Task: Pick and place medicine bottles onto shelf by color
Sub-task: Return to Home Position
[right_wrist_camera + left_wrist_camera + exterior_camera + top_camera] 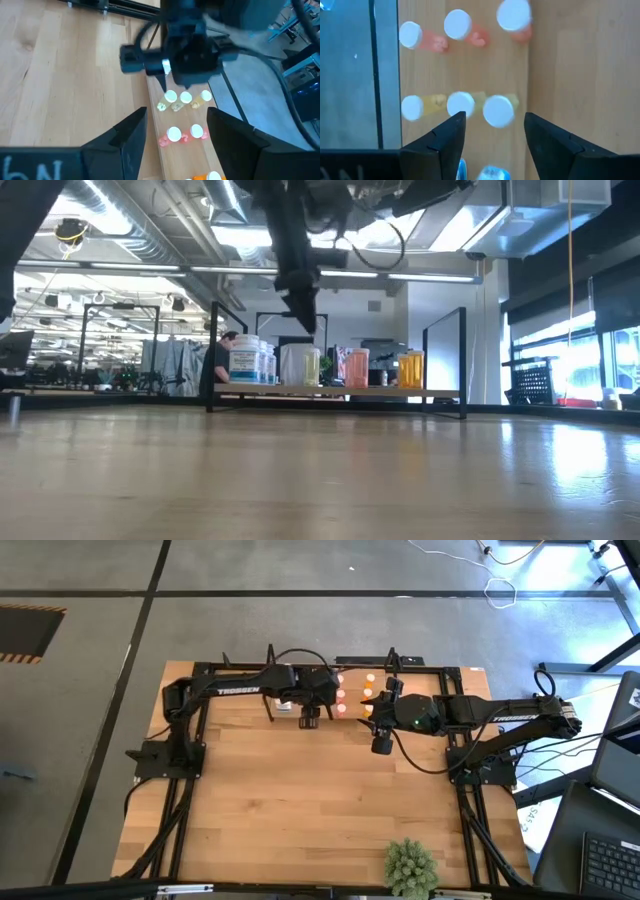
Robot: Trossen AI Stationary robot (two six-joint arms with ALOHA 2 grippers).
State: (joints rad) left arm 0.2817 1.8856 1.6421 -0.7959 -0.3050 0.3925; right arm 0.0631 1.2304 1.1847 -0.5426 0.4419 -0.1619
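A wooden table seen from above, with a low shelf along its far edge and two dark robot arms reaching in from either side.

The medicine bottles stand on the shelf in colour groups, as the sorting job asks. From the left these are white bottles with blue labels, then pale yellow bottles, then pink bottles, then orange bottles. The wrist views show the yellow and pink ones in short, tidy rows, white caps up. No bottle shows on the table off the shelf, so the sorting looks finished.

The left gripper hangs above the shelf near the yellow group, pointing down at a slant. Its two fingers are about half open with nothing between them. It sits clear of the caps, probably so that it can pull away without knocking a row.

The right gripper is held over the table just in front of the shelf's right half, facing the bottles. Its fingers are also about half open and hold nothing.

With both grippers empty, the likely next move is drawing each arm back to rest. The main risk is the left arm clipping a cap or the shelf's thin black end frame.

A green plant stands at the near edge, well apart from everything else.
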